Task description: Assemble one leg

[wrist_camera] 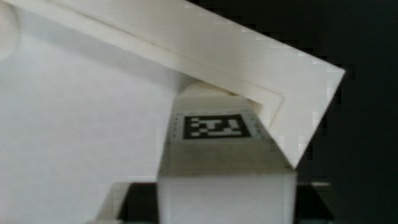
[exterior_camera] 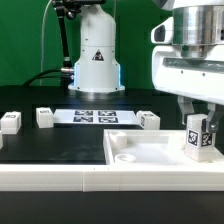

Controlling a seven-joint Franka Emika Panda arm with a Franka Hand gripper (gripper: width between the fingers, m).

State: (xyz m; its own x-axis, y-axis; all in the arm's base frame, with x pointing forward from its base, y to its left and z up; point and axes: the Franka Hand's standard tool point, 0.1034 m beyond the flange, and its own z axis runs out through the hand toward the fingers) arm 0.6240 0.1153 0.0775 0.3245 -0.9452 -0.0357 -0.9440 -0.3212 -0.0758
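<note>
My gripper (exterior_camera: 199, 128) is shut on a leg (exterior_camera: 199, 137), a small white post with black-and-white marker tags, held upright over the right part of the large white plate (exterior_camera: 150, 152) near its corner. In the wrist view the leg (wrist_camera: 222, 150) runs up from between the fingers toward the plate's raised rim corner (wrist_camera: 285, 95). The leg's lower end is close to the plate; I cannot tell whether it touches. Four other legs lie on the table: one (exterior_camera: 10, 122) cut off at the exterior view's left edge, two (exterior_camera: 45, 117) beside it, one (exterior_camera: 148, 120) behind the plate.
The marker board (exterior_camera: 93, 115) lies flat behind the plate. The arm's white base (exterior_camera: 97, 55) stands at the back before a green wall. A white ledge (exterior_camera: 50, 178) runs along the front of the table.
</note>
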